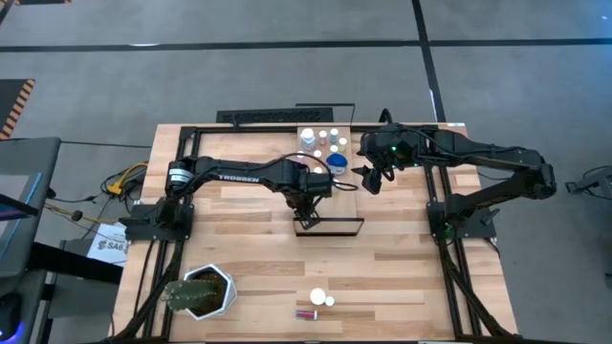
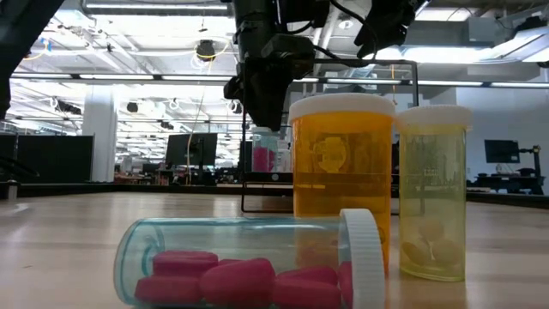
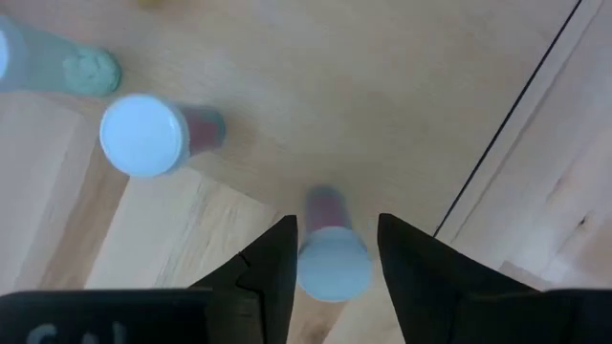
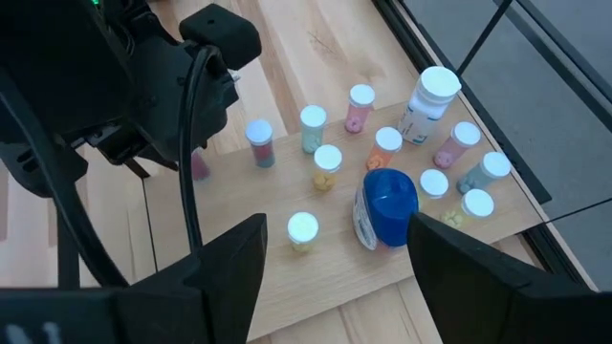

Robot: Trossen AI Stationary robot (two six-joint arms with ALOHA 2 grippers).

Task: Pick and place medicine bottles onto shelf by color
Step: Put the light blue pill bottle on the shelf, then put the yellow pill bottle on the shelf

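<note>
The shelf (image 1: 335, 205) is a light-wood board at the table's middle, with a dark frame at its near end. Several white-capped bottles (image 1: 325, 143) and a wider blue bottle (image 4: 385, 205) stand on its far part. My left gripper (image 1: 308, 204) points down over the shelf's near part. It is open around a small pink, white-capped bottle (image 3: 332, 263) that stands upright on the board. My right gripper (image 4: 330, 277) is open and empty above the shelf's right edge (image 1: 371, 177). Three more bottles (image 1: 318, 301) are near the table's front edge. One lies on its side with pink pills (image 2: 249, 270). My left gripper's fingers (image 3: 277, 263) come from above and stand on either side of the pink bottle's white cap (image 3: 330, 272). A narrow strip of board shows between the cap and one finger. Whether the other finger touches the cap, I cannot tell.
A white hexagonal plant pot (image 1: 206, 291) stands at the near left. An orange bottle (image 2: 341, 172) and a yellowish vial (image 2: 433, 193) stand upright by the front edge. Two other capped vials (image 3: 143, 134) stand on the board close to my left gripper.
</note>
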